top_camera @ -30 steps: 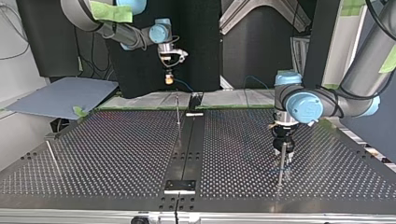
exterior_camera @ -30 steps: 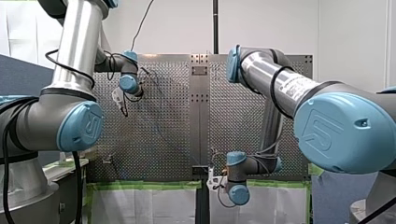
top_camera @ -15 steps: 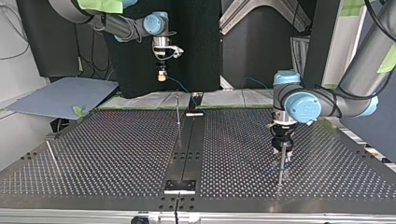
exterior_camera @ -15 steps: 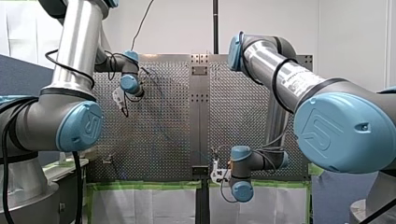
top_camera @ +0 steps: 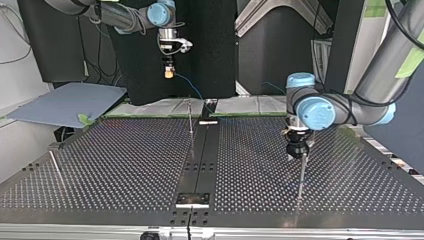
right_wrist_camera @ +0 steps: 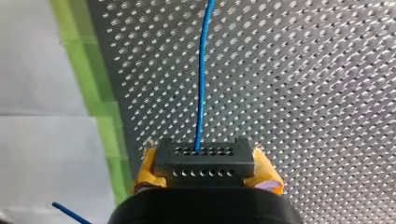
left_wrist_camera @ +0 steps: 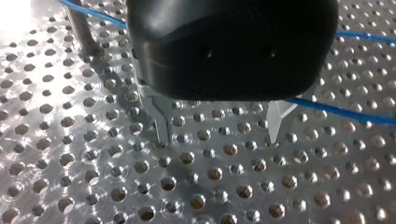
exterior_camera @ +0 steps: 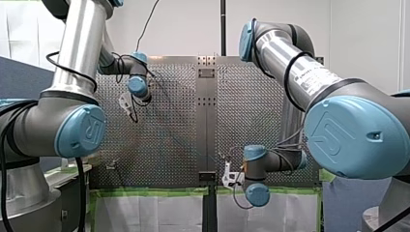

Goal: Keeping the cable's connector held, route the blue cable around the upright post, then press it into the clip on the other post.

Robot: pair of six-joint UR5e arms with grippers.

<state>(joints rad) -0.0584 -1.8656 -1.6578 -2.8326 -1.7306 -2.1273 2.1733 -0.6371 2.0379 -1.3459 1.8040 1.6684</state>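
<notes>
My right gripper (right_wrist_camera: 203,179) is shut on the black connector (right_wrist_camera: 203,161), which sits between its yellow pads (right_wrist_camera: 268,175). The blue cable (right_wrist_camera: 201,84) runs straight out from the connector over the perforated table. In the top view my right gripper (top_camera: 169,72) hangs high at the back left, and the cable (top_camera: 192,90) slopes down toward the middle upright post (top_camera: 190,120). My left gripper (left_wrist_camera: 217,135) is open just above the table with nothing between its metal fingers (left_wrist_camera: 159,123). The cable (left_wrist_camera: 341,111) passes behind one finger. In the top view my left gripper (top_camera: 298,151) stands beside a thin post (top_camera: 301,175).
A third thin rod (top_camera: 56,167) leans at the top view's left edge of the table. A black rail (top_camera: 200,160) with a small plate (top_camera: 192,200) runs down the table's middle. Green tape (right_wrist_camera: 105,116) and white sheeting border the table's back edge.
My right gripper has lifted the connector higher and carried it toward the top view's left. My left gripper has risen slightly and shifted a little toward the back.
</notes>
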